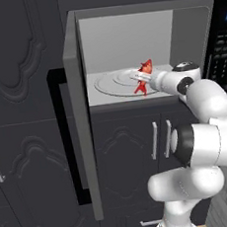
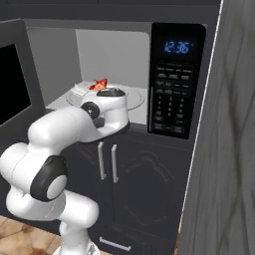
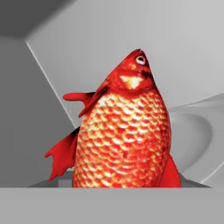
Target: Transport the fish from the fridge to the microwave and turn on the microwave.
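Observation:
The microwave [image 1: 127, 34] stands open, its grey door [image 1: 78, 114] swung out to the left. Inside lies the pale round turntable [image 1: 113, 82]. My gripper [image 1: 142, 77] reaches in from the right and is shut on the small red-orange fish [image 1: 145, 68], holding it upright just above the turntable's right half. From the right base view the fish [image 2: 98, 83] pokes up behind my wrist, over the turntable [image 2: 137, 97]. In the hand view the fish [image 3: 124, 131] rises head up right in front of the camera and hides the fingertips.
The black keypad panel [image 2: 172, 99] with a lit clock sits right of the cavity. Dark panelled cabinets [image 1: 26, 159] surround the microwave, with two handles [image 1: 160, 139] below it. A tall grey streaked panel [image 2: 224, 149] stands close on the right; I cannot tell whether it is the fridge.

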Robot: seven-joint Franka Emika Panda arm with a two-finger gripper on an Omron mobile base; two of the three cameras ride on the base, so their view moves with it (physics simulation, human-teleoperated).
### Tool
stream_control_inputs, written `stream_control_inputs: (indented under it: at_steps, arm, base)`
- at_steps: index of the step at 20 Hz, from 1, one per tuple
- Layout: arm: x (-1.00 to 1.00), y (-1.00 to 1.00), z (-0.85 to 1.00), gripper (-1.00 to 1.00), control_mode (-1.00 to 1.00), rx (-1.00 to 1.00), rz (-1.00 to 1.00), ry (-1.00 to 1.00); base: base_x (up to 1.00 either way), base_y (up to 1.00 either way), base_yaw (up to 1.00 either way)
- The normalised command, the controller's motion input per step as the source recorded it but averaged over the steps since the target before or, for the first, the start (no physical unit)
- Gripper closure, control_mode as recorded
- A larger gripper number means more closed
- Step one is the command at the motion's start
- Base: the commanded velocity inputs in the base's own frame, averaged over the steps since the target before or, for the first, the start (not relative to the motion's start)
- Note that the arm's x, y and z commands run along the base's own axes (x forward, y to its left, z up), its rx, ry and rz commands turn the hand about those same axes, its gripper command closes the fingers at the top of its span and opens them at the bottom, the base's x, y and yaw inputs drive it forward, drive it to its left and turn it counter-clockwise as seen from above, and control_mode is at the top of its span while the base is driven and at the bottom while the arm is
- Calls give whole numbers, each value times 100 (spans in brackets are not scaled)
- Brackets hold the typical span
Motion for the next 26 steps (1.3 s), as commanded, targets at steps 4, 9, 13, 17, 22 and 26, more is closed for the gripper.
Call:
stream_control_inputs:
  at_steps: [4, 9, 13, 17, 22, 26]
  arm:
    - [0, 0, 100, 100, -100, 0, -4, 38]
    - [0, 2, 100, 100, -100, 0, -5, 37]
    - [0, 0, 100, 100, -100, 0, -8, 31]
    - [5, 4, 100, 100, -100, 0, -13, 30]
    - [22, 15, 100, 100, -100, 0, -18, 35]
    - [39, 9, 100, 100, -100, 0, -22, 41]
  base:
    - [0, 0, 0]
    - [0, 0, 0]
    - [0, 0, 0]
    - [0, 0, 0]
    - [0, 0, 0]
    - [0, 0, 0]
